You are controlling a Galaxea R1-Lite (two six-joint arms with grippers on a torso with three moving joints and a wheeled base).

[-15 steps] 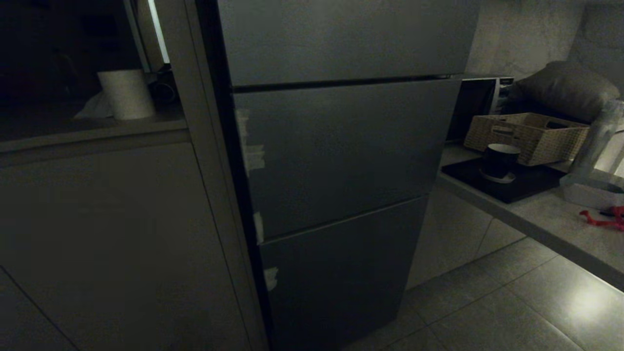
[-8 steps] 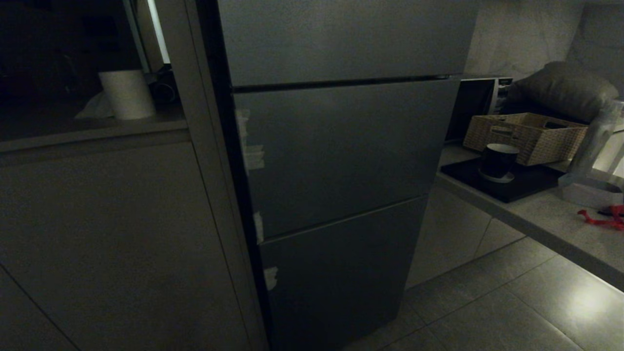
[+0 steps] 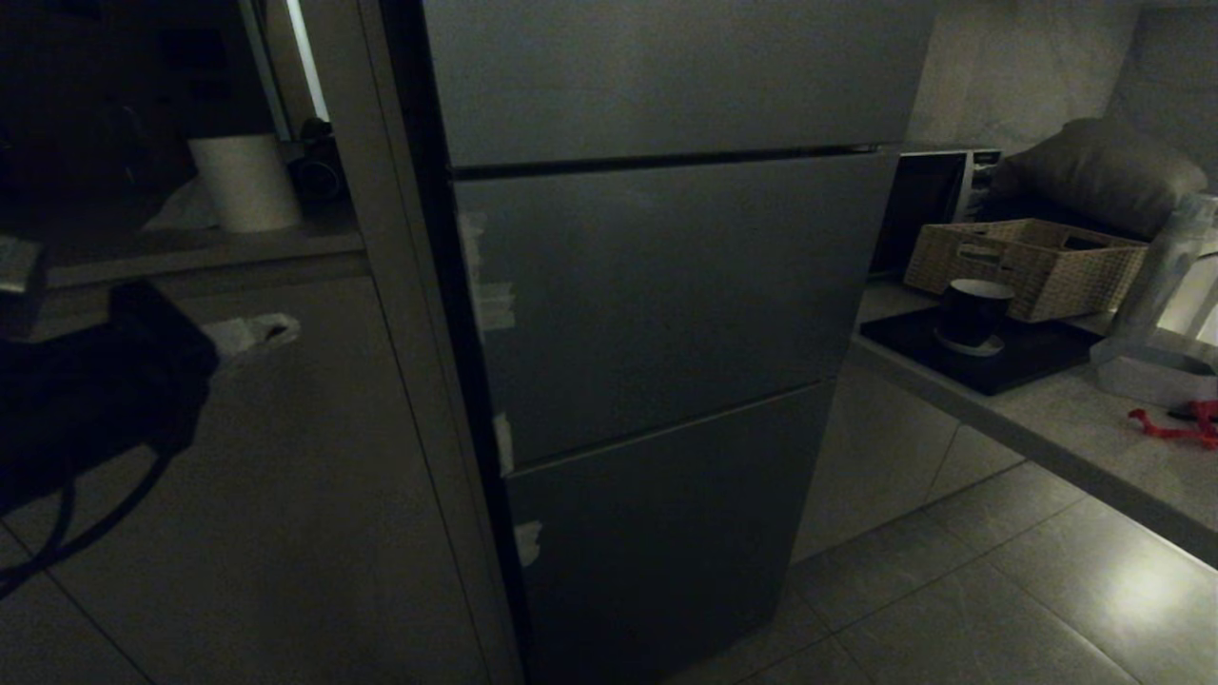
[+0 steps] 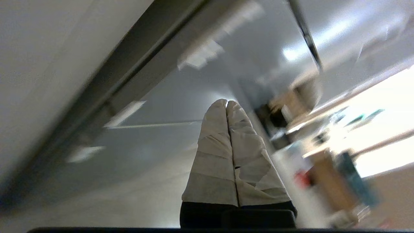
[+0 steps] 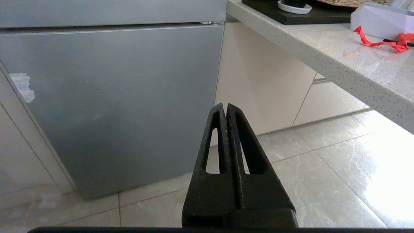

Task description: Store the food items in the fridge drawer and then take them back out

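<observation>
The grey fridge [image 3: 657,314] stands with all its door panels closed, so the fridge drawer is hidden behind them. The food items are out of view. My left gripper [image 3: 274,330] is raised at the left in front of the white cabinet, a short way left of the fridge. Its white-taped fingers [image 4: 213,155] are pressed together and hold nothing, and they point toward the fridge front [image 4: 174,97]. My right gripper [image 5: 225,106] hangs low and shut, empty, facing the fridge's lowest panel [image 5: 113,97] and the tiled floor.
A stone counter [image 3: 1066,419] juts out right of the fridge, carrying a wicker basket [image 3: 1032,262], a black mug [image 3: 972,312] on a black tray, a white box [image 5: 378,16] and a thin red scrap [image 3: 1175,430]. A paper roll [image 3: 245,181] stands on the left ledge.
My left arm has swung up into the head view at the left, where no arm showed before. The fridge stays closed and the right arm has not moved.
</observation>
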